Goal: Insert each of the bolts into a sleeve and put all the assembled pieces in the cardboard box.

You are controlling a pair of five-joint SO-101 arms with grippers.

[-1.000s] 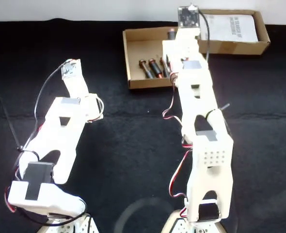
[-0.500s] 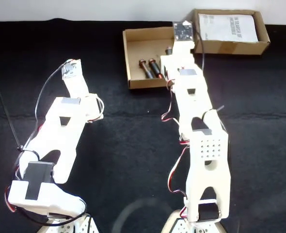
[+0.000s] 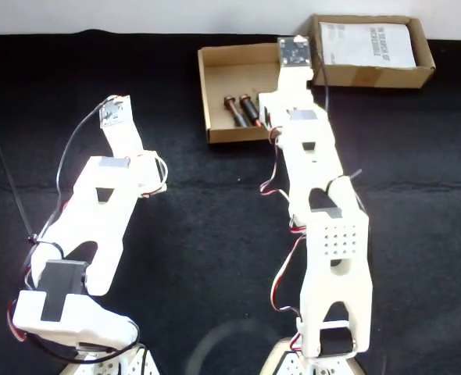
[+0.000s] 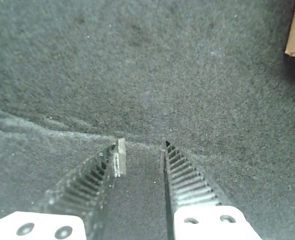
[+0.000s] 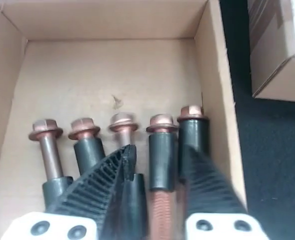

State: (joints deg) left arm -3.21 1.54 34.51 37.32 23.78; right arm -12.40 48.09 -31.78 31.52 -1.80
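Desk (image 3: 215,234) showing black, felt-like cloth. Cardboard box (image 5: 107,20) reading plain tan. Bolts (image 5: 46,145) gleaming copper, wearing matte black sleeves (image 5: 162,160). Arms (image 3: 98,211) showing white. Left pincer (image 4: 141,150) and right pincer (image 5: 157,155) showing ribbed black on white bases.

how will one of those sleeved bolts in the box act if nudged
Round body, so a sleeved bolt would probably roll until the cardboard box wall stops it. It looks metal: likely stiff and heavy for its size.
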